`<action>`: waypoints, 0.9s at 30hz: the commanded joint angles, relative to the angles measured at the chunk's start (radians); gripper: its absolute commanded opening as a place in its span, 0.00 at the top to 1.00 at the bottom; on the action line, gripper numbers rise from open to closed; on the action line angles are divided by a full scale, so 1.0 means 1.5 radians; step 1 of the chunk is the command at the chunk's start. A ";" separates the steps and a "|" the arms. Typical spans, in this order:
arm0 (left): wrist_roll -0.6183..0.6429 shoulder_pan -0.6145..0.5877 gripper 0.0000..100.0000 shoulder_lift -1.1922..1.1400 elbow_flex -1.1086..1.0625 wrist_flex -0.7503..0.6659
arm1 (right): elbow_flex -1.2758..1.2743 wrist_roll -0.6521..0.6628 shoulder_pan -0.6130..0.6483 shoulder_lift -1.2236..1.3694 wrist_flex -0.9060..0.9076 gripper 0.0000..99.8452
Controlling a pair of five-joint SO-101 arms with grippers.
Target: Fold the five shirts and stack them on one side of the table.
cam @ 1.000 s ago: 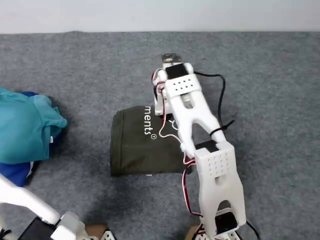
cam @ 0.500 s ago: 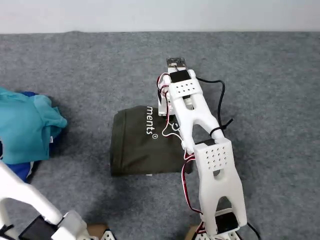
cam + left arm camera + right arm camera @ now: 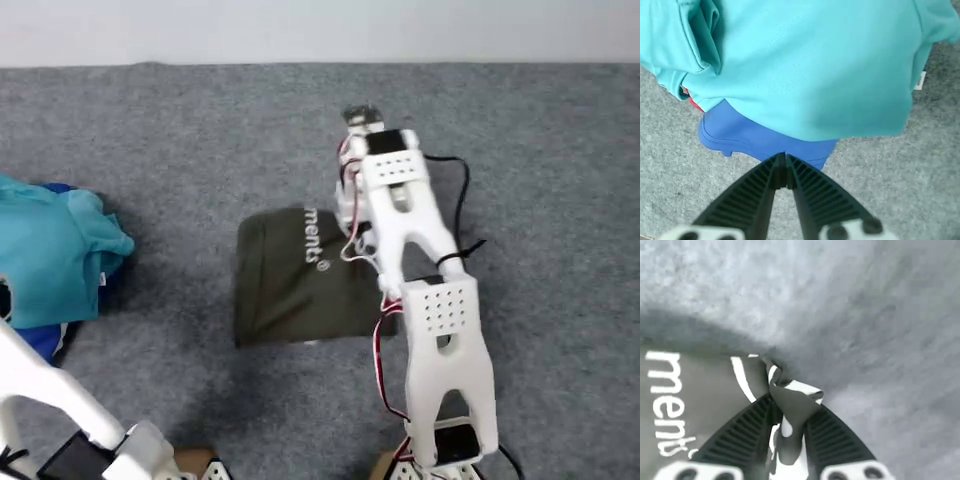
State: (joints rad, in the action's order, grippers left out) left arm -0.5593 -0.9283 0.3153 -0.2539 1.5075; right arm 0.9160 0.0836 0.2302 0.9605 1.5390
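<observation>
the right gripper [image 3: 790, 407] is clamped on a bunched edge of the olive shirt [image 3: 290, 285], the rest lying folded flat beside it; better to drag low and slow so the fold holds and the pinch doesn't slip; the left gripper [image 3: 785, 167], closed on nothing, hangs at the edge of the blue shirt [image 3: 755, 142] under the teal shirt [image 3: 815, 65]

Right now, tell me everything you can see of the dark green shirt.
The dark green shirt looks like soft knit cloth, with white lettering near one edge. It is folded into a rough rectangle and lies flat around the middle of the grey table. The right gripper is shut on a bunched bit of its edge by the lettering, and that arm covers one side.
</observation>
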 commanded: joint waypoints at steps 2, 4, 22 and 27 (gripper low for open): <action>-0.001 0.003 0.99 0.014 0.007 -0.010 | 0.108 0.239 -0.053 -0.012 -0.065 0.99; -0.001 0.003 0.99 0.014 0.006 -0.010 | 0.129 0.319 -0.055 -0.011 -0.105 0.99; -0.001 0.001 0.99 0.018 0.005 -0.007 | 0.225 0.337 -0.056 0.035 -0.212 0.78; -0.001 0.001 0.99 0.019 0.005 -0.007 | 0.344 0.178 -0.060 0.028 -0.081 0.78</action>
State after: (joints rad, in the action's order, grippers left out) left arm -0.5593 -0.9283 0.3153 -0.2539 1.5075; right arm 1.2950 0.4856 0.1504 1.0556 1.3134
